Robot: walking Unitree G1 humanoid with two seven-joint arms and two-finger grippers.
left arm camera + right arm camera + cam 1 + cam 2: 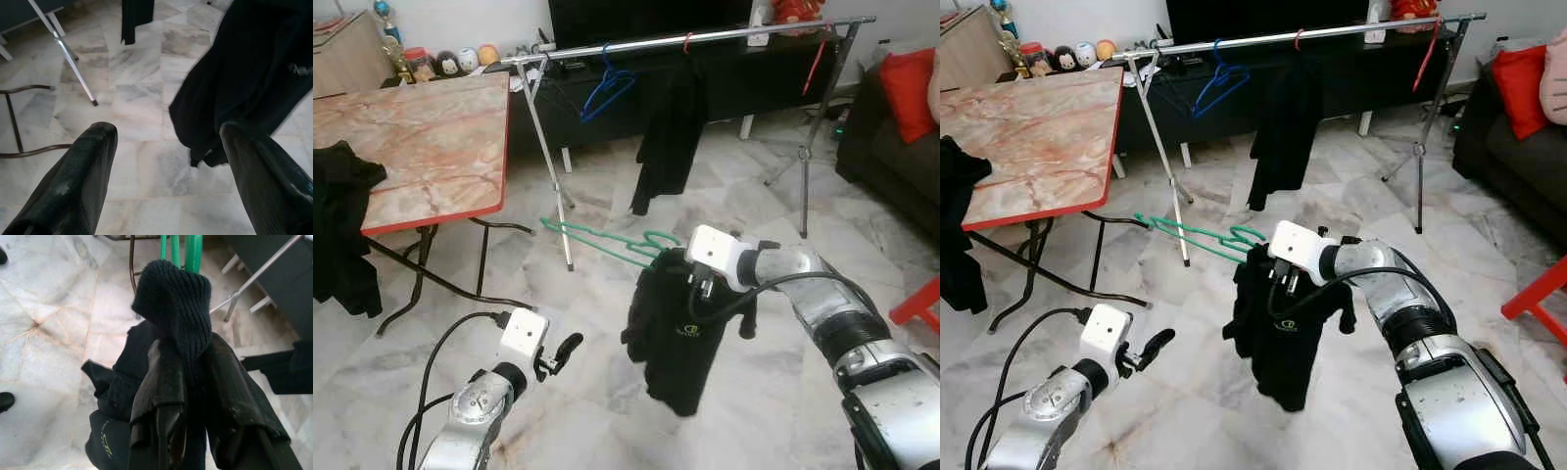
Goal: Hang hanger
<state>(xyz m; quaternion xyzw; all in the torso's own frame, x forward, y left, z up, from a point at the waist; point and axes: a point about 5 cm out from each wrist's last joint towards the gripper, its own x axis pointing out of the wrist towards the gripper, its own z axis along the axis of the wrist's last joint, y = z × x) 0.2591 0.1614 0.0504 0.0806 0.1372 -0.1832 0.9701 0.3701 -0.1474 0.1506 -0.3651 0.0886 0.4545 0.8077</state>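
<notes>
A green hanger carries a black garment, held in mid-air over the marble floor. My right gripper is shut on the garment's ribbed collar and the green hanger beneath it. The silver clothes rail stands farther ahead, with a blue hanger, another black garment and a red hanger on it. My left gripper is low at the left, open and empty, its fingers pointing at the floor beside the hanging black garment.
A folding table with a marble-look top and red edge stands at the left, dark clothing draped over its corner. A dark sofa with a red cushion is at the right. A red stool sits near my right arm.
</notes>
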